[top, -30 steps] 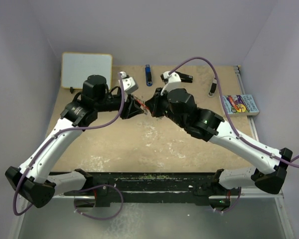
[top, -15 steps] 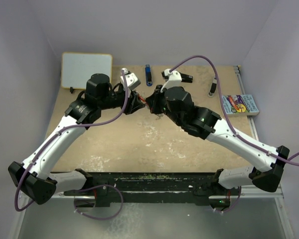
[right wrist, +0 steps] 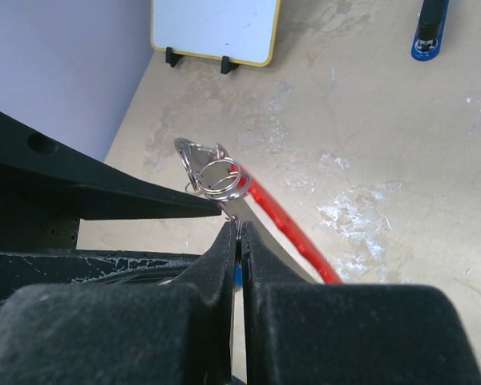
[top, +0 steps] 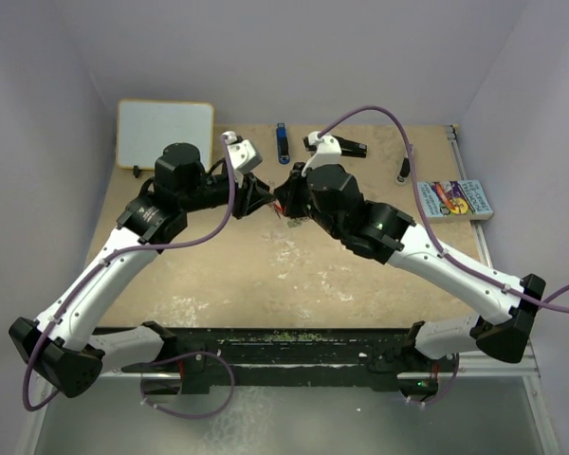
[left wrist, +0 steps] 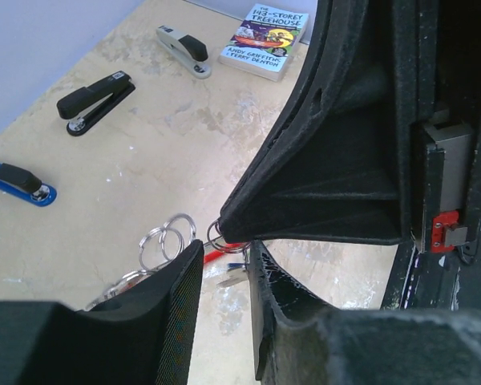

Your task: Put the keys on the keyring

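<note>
The keyring is a long, straight red strip joined to silver rings [right wrist: 212, 172]. It hangs in the air between my two grippers above the middle back of the table. My right gripper [right wrist: 238, 233] is shut on a thin silver ring of that bunch. It shows in the top view [top: 289, 201] too. My left gripper [left wrist: 224, 277] is open by a narrow gap just under the right fingertip. A tiny key with a blue tag [left wrist: 234, 271] hangs at the top of that gap. The silver rings [left wrist: 164, 239] lie behind its left finger. Other keys are hidden.
A whiteboard [top: 165, 133] stands at the back left. A blue-and-black stapler, a white-and-black stapler [top: 337, 145] and a black stapler [top: 405, 168] lie along the back. A book [top: 455, 199] lies at the right edge.
The two grippers have hardly moved, and their tips are still close together. The right gripper stays shut on the ring.
</note>
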`<state>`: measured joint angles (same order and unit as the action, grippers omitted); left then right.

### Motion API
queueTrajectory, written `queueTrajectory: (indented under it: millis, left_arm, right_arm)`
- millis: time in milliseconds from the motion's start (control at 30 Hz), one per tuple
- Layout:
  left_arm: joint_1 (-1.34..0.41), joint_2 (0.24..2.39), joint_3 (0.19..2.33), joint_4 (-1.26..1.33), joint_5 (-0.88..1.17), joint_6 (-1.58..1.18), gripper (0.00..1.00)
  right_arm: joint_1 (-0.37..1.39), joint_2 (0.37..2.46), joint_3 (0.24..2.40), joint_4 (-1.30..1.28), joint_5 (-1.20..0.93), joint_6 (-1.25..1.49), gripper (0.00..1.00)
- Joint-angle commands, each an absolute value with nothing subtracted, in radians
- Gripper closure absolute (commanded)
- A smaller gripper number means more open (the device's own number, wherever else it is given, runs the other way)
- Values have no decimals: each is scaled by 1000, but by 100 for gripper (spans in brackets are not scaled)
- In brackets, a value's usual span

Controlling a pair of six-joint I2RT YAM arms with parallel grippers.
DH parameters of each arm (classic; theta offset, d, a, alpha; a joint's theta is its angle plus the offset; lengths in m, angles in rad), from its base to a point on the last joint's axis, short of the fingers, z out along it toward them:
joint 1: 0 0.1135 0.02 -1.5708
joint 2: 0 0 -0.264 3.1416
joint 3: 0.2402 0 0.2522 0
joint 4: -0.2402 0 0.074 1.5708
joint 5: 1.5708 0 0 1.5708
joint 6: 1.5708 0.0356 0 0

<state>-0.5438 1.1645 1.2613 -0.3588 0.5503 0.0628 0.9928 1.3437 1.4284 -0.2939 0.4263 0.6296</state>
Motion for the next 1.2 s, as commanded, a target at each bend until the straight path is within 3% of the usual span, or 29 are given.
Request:
queueTrajectory:
  millis: [0,300,1167]
  left_arm:
    - [-545,1137,1249,-305,563,72,68]
    - [-545,1115,1255,-334,510,107,61]
    - [-545,1111,1235,-371,485,116,60]
  right_arm:
    - [999,1313,1470,-252,413,659,100]
    - [999,1295,1453,-259,406,677,100]
    - [999,1304,1458,-255,390,698,100]
